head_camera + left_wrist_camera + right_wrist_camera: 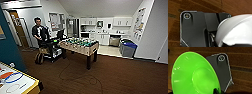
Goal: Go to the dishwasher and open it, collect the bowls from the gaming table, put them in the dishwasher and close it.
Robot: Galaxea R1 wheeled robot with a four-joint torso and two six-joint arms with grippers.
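Two bowls ride with me across the brown floor point(120, 75): a white bowl point(238, 31) looms large at my left wrist, and a bright green bowl point(193, 74) at my right. My right gripper point(216, 91) looks to be pinched on the green bowl's rim, since a dark finger point(215, 90) shows right at the edge of the plastic, so I judge it closed on that bowl. On the left, the white bowl sits close against the dark wrist plate, but I cannot tell how the hold is made or whether it is a hold at all.

Both bowls look like thin moulded plastic. I judge them light, stiff enough to keep their shape, glossy and therefore a bit slippery, and not likely to break if dropped. The rim is the sensible place to take them, one finger inside and one outside; the smooth curved wall gives nothing to bite on.

From the head view, the dishwasher point(114, 41) stands under the counter at the far end of the room, a grey front among white cabinets, with a blue-topped bin point(128, 48) near it. The foosball table point(79, 46) stands between me and the kitchen, with a person point(39, 32) beside a cart next to it. The gaming table point(32, 86) with its yellow edge is close by at my lower left.

A poster point(139, 24) hangs on the right wall; nothing on it or on the bowls can be read.
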